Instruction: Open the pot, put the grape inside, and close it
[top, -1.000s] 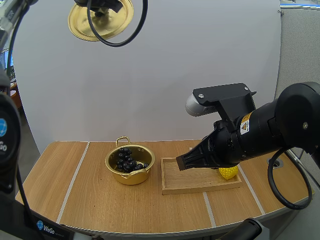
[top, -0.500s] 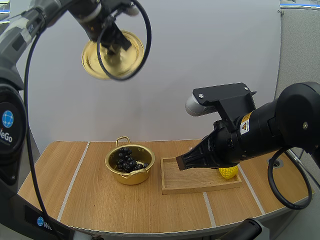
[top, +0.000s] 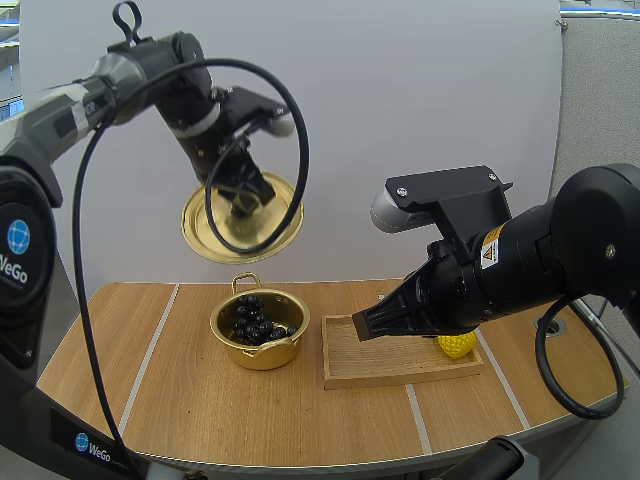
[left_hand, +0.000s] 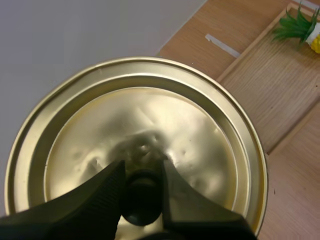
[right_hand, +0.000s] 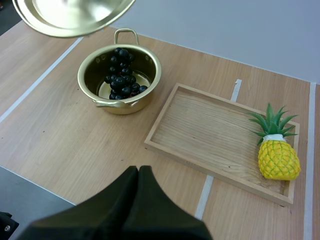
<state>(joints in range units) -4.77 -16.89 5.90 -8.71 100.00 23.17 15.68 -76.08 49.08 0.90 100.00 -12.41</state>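
Note:
A gold pot (top: 258, 333) stands open on the table with a bunch of dark grapes (top: 256, 320) inside it; the pot (right_hand: 120, 80) and the grapes (right_hand: 122, 75) also lie below my right wrist camera. My left gripper (top: 246, 201) hangs above the pot, shut on the black knob (left_hand: 142, 196) of the gold lid (top: 243, 218), which is tilted. The lid (left_hand: 140, 145) sits under the left fingers, and its edge (right_hand: 70, 17) juts out over the pot. My right gripper (top: 372, 324) hovers over the wooden tray (top: 395, 362), fingers (right_hand: 131, 200) together as one dark wedge.
A toy pineapple (right_hand: 276, 152) lies at the right end of the wooden tray (right_hand: 200, 127), to the right of the pot. In the high view the pineapple (top: 457, 345) peeks out behind my right arm. Bare table lies left of and in front of the pot.
My left arm has come down and to the right with the lid, from high at the top left to just above the pot. The right arm has not moved.

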